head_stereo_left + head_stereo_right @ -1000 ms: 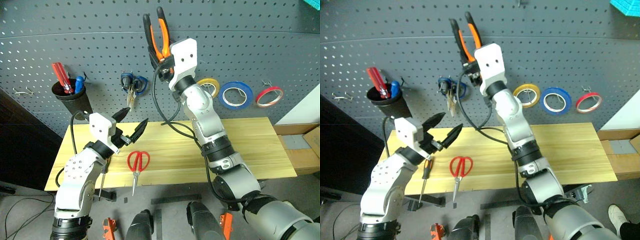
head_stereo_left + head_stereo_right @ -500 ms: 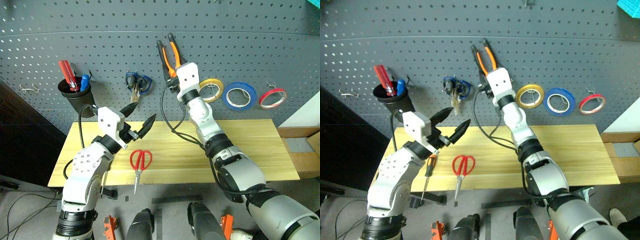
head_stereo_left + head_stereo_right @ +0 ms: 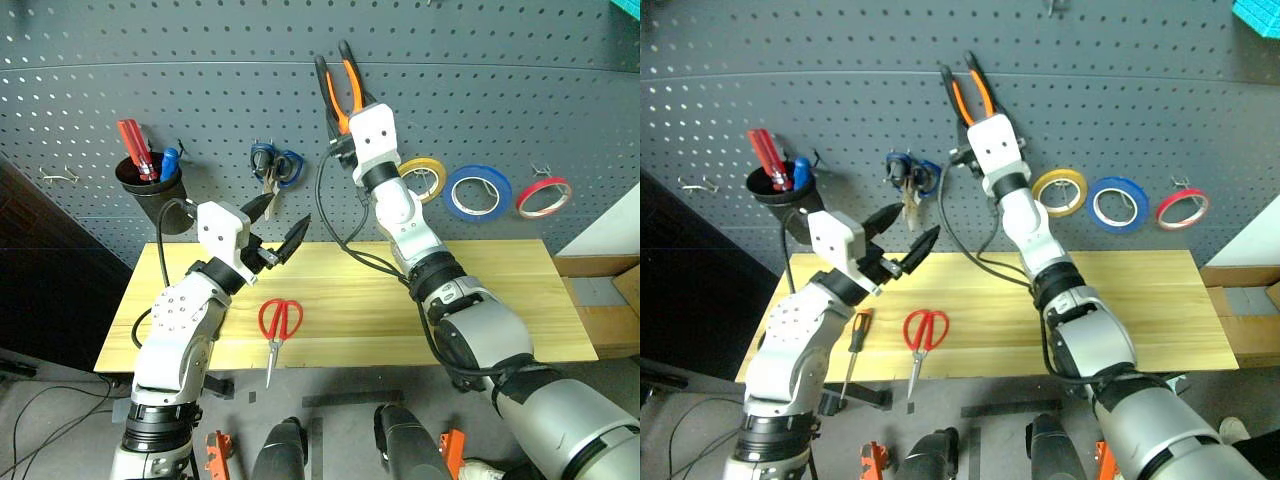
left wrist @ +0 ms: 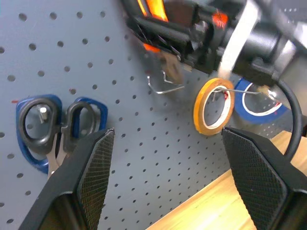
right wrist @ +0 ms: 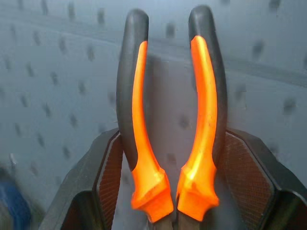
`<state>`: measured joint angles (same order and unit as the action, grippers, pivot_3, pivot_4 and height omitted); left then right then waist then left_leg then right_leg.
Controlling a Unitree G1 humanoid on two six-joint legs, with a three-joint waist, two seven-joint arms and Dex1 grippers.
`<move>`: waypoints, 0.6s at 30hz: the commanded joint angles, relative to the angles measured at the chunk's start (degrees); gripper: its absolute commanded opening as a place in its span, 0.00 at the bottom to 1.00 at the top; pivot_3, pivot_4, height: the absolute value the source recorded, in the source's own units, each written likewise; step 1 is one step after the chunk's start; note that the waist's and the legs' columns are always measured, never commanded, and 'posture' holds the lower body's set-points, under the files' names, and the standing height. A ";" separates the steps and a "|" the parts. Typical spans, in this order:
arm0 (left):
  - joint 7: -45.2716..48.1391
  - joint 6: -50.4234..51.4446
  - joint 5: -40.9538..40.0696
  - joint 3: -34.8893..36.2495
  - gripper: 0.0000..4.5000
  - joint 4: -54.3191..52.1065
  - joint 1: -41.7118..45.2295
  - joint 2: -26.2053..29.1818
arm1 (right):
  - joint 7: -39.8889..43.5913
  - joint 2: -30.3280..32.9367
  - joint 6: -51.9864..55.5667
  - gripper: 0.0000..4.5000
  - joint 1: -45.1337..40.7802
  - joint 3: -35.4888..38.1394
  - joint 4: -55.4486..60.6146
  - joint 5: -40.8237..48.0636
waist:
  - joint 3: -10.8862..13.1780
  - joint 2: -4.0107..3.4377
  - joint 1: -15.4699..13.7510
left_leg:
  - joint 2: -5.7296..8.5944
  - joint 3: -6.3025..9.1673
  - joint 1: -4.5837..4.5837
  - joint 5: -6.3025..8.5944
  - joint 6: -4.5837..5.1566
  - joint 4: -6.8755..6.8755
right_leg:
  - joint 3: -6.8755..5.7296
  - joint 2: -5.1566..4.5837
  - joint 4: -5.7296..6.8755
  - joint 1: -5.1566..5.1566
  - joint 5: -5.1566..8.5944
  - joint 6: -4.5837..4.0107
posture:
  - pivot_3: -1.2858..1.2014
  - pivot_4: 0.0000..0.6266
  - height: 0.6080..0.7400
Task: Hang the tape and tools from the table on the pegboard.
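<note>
Left eye view: right gripper [image 3: 345, 122] is clamping the pliers [image 3: 338, 88] low on the handles, handles pointing up against the pegboard [image 3: 500, 90], not yet hooked as far as I can judge. Blue tape [image 3: 477, 191] is already hanging on the pegboard, between the yellow ring [image 3: 420, 177] and the red ring [image 3: 541, 196]. Red-handled scissors [image 3: 279, 327] are still lying on the surface [image 3: 500, 290], below and left of the pliers. Count: three tape rings, one pliers, one red scissors, one blue-handled scissors [image 3: 273, 168] hanging left of the pliers, one black cup [image 3: 152, 190] further left holding screwdrivers.

Right eye view: screwdriver [image 3: 854, 348] is lying on the surface just left of the red scissors. Left gripper [image 3: 902, 235] is hovering above the surface, empty, fingers spread apart. So one thing done, one in progress, two left.

Left wrist view: left gripper's fingers [image 4: 91, 177] are standing wide, facing the pegboard; a bare metal hook [image 4: 165, 85] is sitting just below the pliers.

Right wrist view: both orange-and-black handles are rising from between the black pads [image 5: 112, 177].
</note>
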<state>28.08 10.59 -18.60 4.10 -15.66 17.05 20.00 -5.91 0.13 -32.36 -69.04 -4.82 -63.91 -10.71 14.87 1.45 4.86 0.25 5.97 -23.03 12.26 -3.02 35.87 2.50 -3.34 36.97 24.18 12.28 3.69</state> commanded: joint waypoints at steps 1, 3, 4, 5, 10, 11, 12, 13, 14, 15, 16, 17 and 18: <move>-0.17 -2.14 0.86 -0.42 0.84 -0.50 1.20 -0.37 | -2.20 1.34 -1.97 0.62 -3.27 1.13 -1.84 -0.18 | 0.00 0.00 -0.06 | 0.00 0.00 -0.01 0.00 0.00 0.00 | 0.00 0.00 0.01 0.00 0.00 0.00 | 0.51 0.36 1.00; -0.12 -2.58 1.05 -0.40 0.84 0.15 1.40 -0.58 | -1.97 1.23 -1.50 0.62 -2.95 1.38 -3.13 -0.01 | 0.00 0.00 -0.06 | 0.00 0.00 0.00 -0.01 -0.01 0.04 | 0.01 0.00 0.01 -0.01 0.00 0.00 | 0.51 0.36 1.00; -0.10 -2.80 1.15 -0.44 0.84 0.42 1.46 -0.68 | -2.00 1.20 -0.95 0.62 -2.43 1.45 -3.58 0.07 | 0.00 0.00 -0.05 | 0.00 0.00 0.01 -0.02 -0.03 0.05 | 0.01 0.00 0.03 -0.01 0.00 0.00 | 0.51 0.36 1.00; -0.04 -2.95 1.16 -0.43 0.84 0.68 1.53 -0.74 | -1.92 1.20 -0.51 0.62 -1.82 1.55 -3.79 0.22 | 0.00 0.00 -0.05 | 0.00 0.01 0.02 -0.04 -0.05 0.05 | 0.01 0.00 0.04 -0.03 -0.01 -0.01 | 0.50 0.36 1.00; 0.08 -3.00 1.40 -0.46 0.84 1.89 1.46 -0.94 | 0.79 1.31 4.12 0.62 1.26 2.26 -2.63 1.73 | 0.00 0.01 -0.07 | -0.01 0.05 0.08 -0.08 -0.10 0.10 | 0.01 0.03 0.07 -0.09 -0.03 -0.02 | 0.50 0.36 1.00; -0.03 -2.90 1.45 -0.48 0.84 2.04 1.33 -0.95 | 1.49 1.15 4.80 0.62 1.84 2.86 -2.04 2.62 | -0.01 0.01 -0.11 | -0.01 0.05 0.07 -0.08 -0.10 0.11 | 0.01 0.03 0.08 -0.09 -0.03 -0.02 | 0.50 0.36 1.00; -0.30 -2.50 1.51 -0.49 0.84 2.09 1.12 -0.97 | 1.93 1.17 5.62 0.62 2.30 3.00 -1.29 2.94 | -0.01 0.02 -0.16 | -0.01 0.06 0.08 -0.08 -0.10 0.11 | 0.00 0.03 0.08 -0.11 -0.03 -0.02 | 0.50 0.36 1.00; -0.61 -1.72 1.59 -0.54 0.84 2.08 0.54 -0.94 | 2.43 1.12 7.04 0.62 3.13 3.07 -0.05 3.24 | -0.01 0.02 -0.17 | -0.02 0.09 0.08 -0.09 -0.10 0.12 | -0.03 0.03 0.08 -0.12 -0.04 -0.04 | 0.49 0.35 1.00; -0.99 -0.73 1.60 -0.55 0.84 2.02 -0.28 -0.92 | 3.08 1.20 8.57 0.70 4.25 2.77 1.66 3.12 | -0.02 0.03 -0.17 | -0.01 0.07 0.08 -0.09 -0.10 0.13 | -0.01 0.03 0.08 -0.12 -0.04 -0.03 | 0.49 0.35 1.00; -1.25 -0.03 1.61 -0.55 0.84 1.95 -0.85 -0.92 | 3.59 1.26 9.82 0.78 5.15 2.54 3.16 3.09 | -0.04 0.04 -0.15 | -0.02 0.07 0.10 -0.09 -0.10 0.14 | 0.00 0.04 0.08 -0.14 -0.04 -0.03 | 0.49 0.35 1.00; -1.60 0.64 1.71 -0.54 0.84 1.86 -1.43 -0.95 | 4.13 1.35 11.30 0.84 6.25 2.26 5.00 3.02 | -0.04 0.04 -0.10 | -0.02 0.07 0.13 -0.09 -0.10 0.15 | 0.00 0.04 0.08 -0.17 -0.04 -0.02 | 0.48 0.35 1.00; -1.91 1.92 1.47 -0.62 0.84 1.55 -2.30 -0.98 | 5.31 1.50 13.42 0.91 8.24 2.14 8.66 3.39 | -0.04 0.03 -0.08 | -0.02 0.07 0.13 -0.09 -0.10 0.15 | 0.00 0.03 0.08 -0.17 -0.03 -0.01 | 0.48 0.35 1.00; -2.20 3.79 1.13 -0.80 0.84 1.22 -3.07 -0.93 | 6.75 1.67 15.82 0.97 10.23 1.87 12.50 3.70 | -0.03 0.03 -0.09 | -0.02 0.07 0.11 -0.09 -0.10 0.15 | 0.00 0.04 0.08 -0.15 -0.03 0.00 | 0.48 0.35 1.00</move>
<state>26.60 12.58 -17.25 3.56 -12.69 14.58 18.98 -0.77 0.85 -19.98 -59.93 -3.54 -56.58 -8.16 14.84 1.48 4.77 0.23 6.04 -22.93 12.17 -3.12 36.02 2.50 -3.30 37.05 24.04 12.25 3.68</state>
